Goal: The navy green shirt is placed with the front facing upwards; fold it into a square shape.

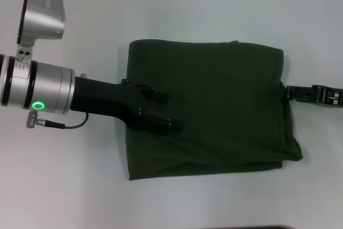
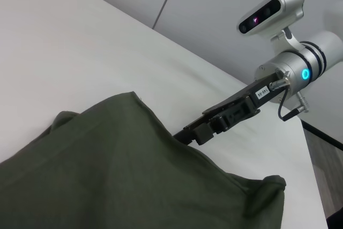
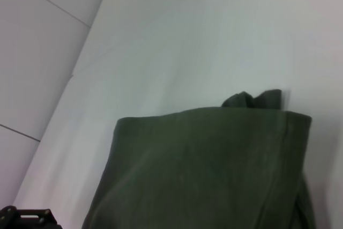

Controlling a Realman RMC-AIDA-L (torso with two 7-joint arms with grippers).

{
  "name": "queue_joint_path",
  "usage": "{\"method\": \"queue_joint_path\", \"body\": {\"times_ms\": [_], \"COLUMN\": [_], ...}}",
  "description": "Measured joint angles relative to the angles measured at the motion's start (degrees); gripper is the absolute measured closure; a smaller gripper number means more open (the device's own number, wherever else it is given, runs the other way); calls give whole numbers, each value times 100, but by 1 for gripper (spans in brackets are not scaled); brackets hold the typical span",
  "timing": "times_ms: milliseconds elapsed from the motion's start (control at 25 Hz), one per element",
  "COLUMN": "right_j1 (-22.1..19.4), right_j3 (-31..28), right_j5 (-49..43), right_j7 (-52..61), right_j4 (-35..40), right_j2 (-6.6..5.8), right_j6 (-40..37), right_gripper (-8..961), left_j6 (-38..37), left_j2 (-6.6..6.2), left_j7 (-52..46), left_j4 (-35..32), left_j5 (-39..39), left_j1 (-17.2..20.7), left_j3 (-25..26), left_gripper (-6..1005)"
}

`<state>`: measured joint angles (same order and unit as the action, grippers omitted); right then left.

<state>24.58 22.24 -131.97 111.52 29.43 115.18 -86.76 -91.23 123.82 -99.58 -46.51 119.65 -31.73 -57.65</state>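
Observation:
The navy green shirt (image 1: 214, 105) lies folded into a rough square on the white table, plain green side up, with no lettering showing. My left gripper (image 1: 162, 111) rests open over the shirt's left part, its two dark fingers (image 1: 159, 96) spread apart with only flat cloth under them. My right gripper (image 1: 290, 92) meets the shirt's right edge at mid-height. The left wrist view shows the same right gripper (image 2: 187, 134) tucked against a raised fold of the shirt (image 2: 107, 170). In the right wrist view the shirt (image 3: 203, 170) fills the foreground, with a bunched bit of cloth at its far corner.
The white table (image 1: 80, 186) spreads all around the shirt. Its near edge shows as a dark strip (image 1: 268, 227) at the bottom of the head view. The left wrist view shows the table's side edge and the darker floor (image 2: 327, 143) past the right arm.

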Motion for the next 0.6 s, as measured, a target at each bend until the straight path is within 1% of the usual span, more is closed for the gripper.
{"method": "queue_joint_path", "body": {"times_ms": [280, 560, 600], "right_j1": [87, 97, 97], "right_j3": [2, 3, 5], "right_j5": [0, -3, -3], "right_j7": [14, 119, 149], "right_j4": [-38, -120, -122], "right_j2": [65, 72, 72], "right_j6": [157, 287, 307], "right_gripper": [392, 405, 448], "left_j6": [11, 10, 10], "left_j2": [-6, -8, -7], "left_j7": [1, 1, 1], "left_j4": [4, 10, 10], "left_j5": [11, 17, 18], "left_j1": [0, 0, 0], "left_j3": [0, 0, 0], "left_gripper": [99, 99, 99]}}
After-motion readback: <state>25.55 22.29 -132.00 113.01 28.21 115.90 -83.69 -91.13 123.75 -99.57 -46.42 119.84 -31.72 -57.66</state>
